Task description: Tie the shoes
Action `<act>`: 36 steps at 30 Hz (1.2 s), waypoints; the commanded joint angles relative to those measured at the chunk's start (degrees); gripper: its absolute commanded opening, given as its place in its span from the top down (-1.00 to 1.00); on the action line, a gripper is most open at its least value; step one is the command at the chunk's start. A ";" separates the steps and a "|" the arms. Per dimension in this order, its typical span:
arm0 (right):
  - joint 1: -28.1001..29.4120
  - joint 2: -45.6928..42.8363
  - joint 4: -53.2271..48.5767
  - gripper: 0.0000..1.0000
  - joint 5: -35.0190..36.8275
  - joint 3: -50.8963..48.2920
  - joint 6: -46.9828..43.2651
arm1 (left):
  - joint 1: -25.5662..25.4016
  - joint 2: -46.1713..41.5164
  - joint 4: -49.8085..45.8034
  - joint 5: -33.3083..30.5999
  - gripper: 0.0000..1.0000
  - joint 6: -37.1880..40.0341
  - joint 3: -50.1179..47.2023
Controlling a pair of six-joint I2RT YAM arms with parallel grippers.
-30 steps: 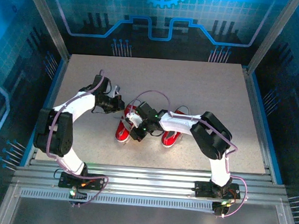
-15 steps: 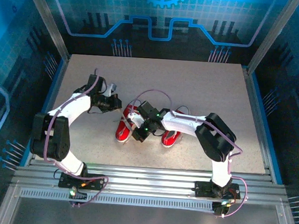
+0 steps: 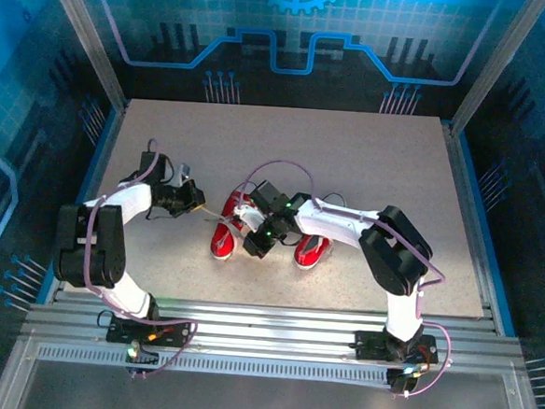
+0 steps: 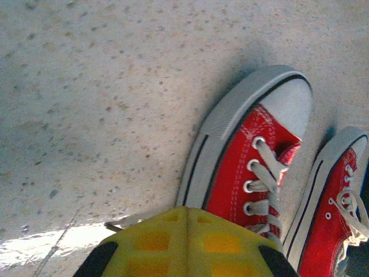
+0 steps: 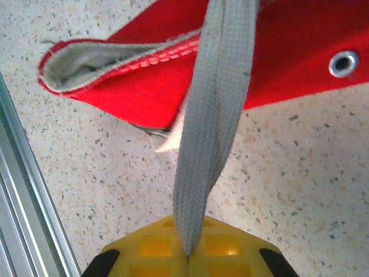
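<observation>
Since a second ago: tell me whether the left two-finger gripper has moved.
Yes. The left two-finger gripper has drawn leftward, away from the red canvas sneakers, toward the table's left edge, a white lace stretched behind it.

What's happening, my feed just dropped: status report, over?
Right gripper shut on white lace. Left gripper shut on second lace, taut to the shoes. Nothing blocking.
</observation>
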 commanded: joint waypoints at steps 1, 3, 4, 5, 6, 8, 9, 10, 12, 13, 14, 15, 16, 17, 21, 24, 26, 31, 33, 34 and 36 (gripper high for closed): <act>-1.58 -0.33 -3.12 1.00 -1.34 0.68 -0.46 | 0.85 0.59 4.16 1.77 1.00 -1.73 -1.62; -2.47 -0.03 -3.64 1.00 -2.07 0.87 -0.20 | 1.09 0.12 5.53 1.09 1.00 -2.52 -2.81; -2.85 0.15 -3.87 1.00 -2.08 0.89 -0.05 | 1.35 -0.06 6.00 0.90 1.00 -2.81 -3.38; -3.24 0.55 -4.23 1.00 -2.35 1.04 -0.02 | 1.59 -0.13 6.42 0.80 1.00 -3.07 -3.84; -3.71 0.91 -4.80 1.00 -2.95 1.29 -0.11 | 1.88 -0.08 6.77 0.80 1.00 -3.19 -4.18; -4.09 1.75 -5.91 1.00 -2.94 1.89 -0.42 | 2.16 -0.26 6.74 0.29 1.00 -3.28 -4.81; -4.27 1.97 -6.16 1.00 -2.79 2.08 -0.69 | 2.39 -0.66 7.39 -0.35 1.00 -3.58 -5.46; -4.50 2.27 -6.34 1.00 -3.15 2.25 -0.80 | 2.80 -0.71 7.73 -0.35 1.00 -3.77 -5.96; -4.94 2.91 -6.82 1.00 -3.76 2.76 -0.97 | 3.61 -0.35 8.68 0.37 1.00 -4.38 -6.71; -5.08 3.26 -7.38 1.00 -3.97 3.31 -1.24 | 3.91 -0.16 8.87 0.42 1.00 -4.40 -6.91; -5.12 3.56 -7.82 1.00 -4.14 3.71 -1.35 | 3.93 -0.16 9.06 0.22 1.00 -4.48 -7.18; -5.26 3.93 -8.65 1.00 -4.28 4.38 -1.65 | 4.09 -0.16 9.11 0.06 1.00 -4.59 -7.37; -5.34 4.07 -9.09 1.00 -3.98 4.65 -1.72 | 4.26 -0.29 9.57 0.01 1.00 -4.92 -7.75; -5.48 4.07 -9.10 1.00 -3.91 4.68 -1.71 | 4.42 -0.42 10.17 -0.17 1.00 -5.21 -8.22; -6.38 3.49 -9.08 1.00 -3.10 4.25 -1.52 | 5.51 -0.31 10.72 -0.28 1.00 -5.39 -8.95; -7.31 3.11 -10.31 1.00 -3.06 4.95 -1.84 | 5.52 -1.13 11.84 -0.93 1.00 -6.39 -10.19; -7.65 3.23 -11.57 1.00 -2.72 6.06 -2.88 | 5.52 -2.02 12.35 -1.63 1.00 -6.71 -11.33; -8.73 1.47 -12.69 0.16 -0.48 9.52 -3.66 | 5.43 -6.74 7.67 -0.79 0.29 -4.22 -9.99; -9.25 -0.59 -12.97 -0.07 0.60 10.77 -3.84 | 5.45 -10.72 3.00 -2.38 0.08 -1.98 -7.49; -9.46 -1.82 -13.50 -0.15 1.18 11.60 -4.09 | 5.52 -12.98 0.39 -3.53 -0.02 -0.74 -5.63; -9.99 -4.27 -14.89 -0.25 2.55 13.12 -4.73 | 5.82 -16.79 -4.40 -5.78 -0.10 1.73 -1.69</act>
